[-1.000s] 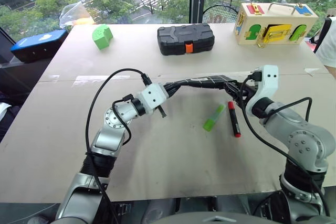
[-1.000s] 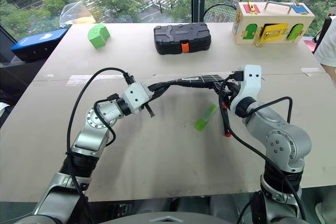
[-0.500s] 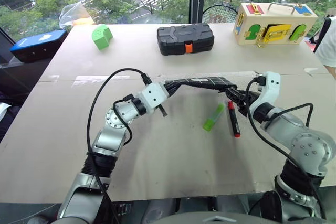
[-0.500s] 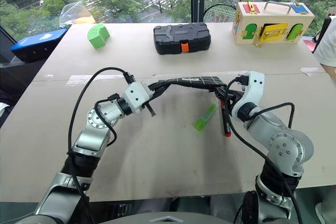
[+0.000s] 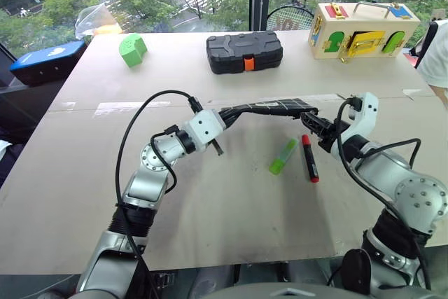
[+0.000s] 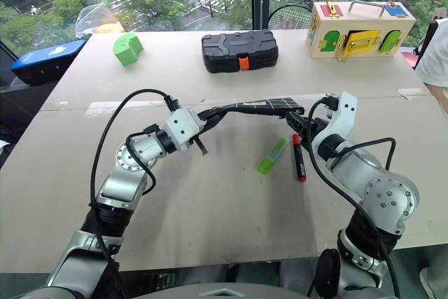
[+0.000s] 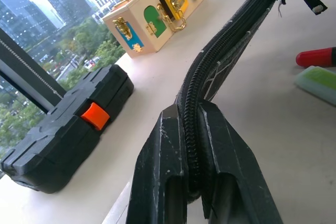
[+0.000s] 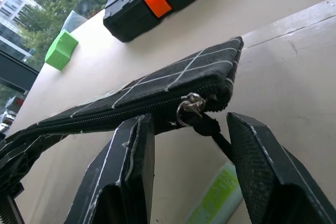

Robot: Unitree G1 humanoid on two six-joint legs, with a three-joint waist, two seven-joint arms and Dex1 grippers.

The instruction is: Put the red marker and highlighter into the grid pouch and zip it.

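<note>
Pouch work, opening stage. We hold the grid pouch (image 5: 269, 108) off the desk (image 5: 210, 201), stretched level between both arms near the middle of the desk. Our left claw (image 7: 191, 145) is pressed together on one end of the pouch, the zipper running straight out between its fingers in the left wrist view.

Change over the last second: our right arm has shifted only a little, and the right claw (image 8: 184, 129) is still at the far end of the pouch. The left arm has not shifted, and the pouch sits where it was.

Right claw now: fingers spread, one on each side of the zipper pull (image 8: 190, 106), which hangs with its black tab between them. We see no contact yet; nothing is pinched on that side.

Zipper looks shut along the whole length we can see. The red marker (image 5: 309, 159) and the highlighter (image 5: 283, 156) lie side by side on the desk, just below the pouch's right end, toward the near right of the desk, untouched.

We judge the small shift as lining the right claw up on the pull, so the next step is to nip the tab and draw the zipper open. Neither pen can go in until then.
</note>
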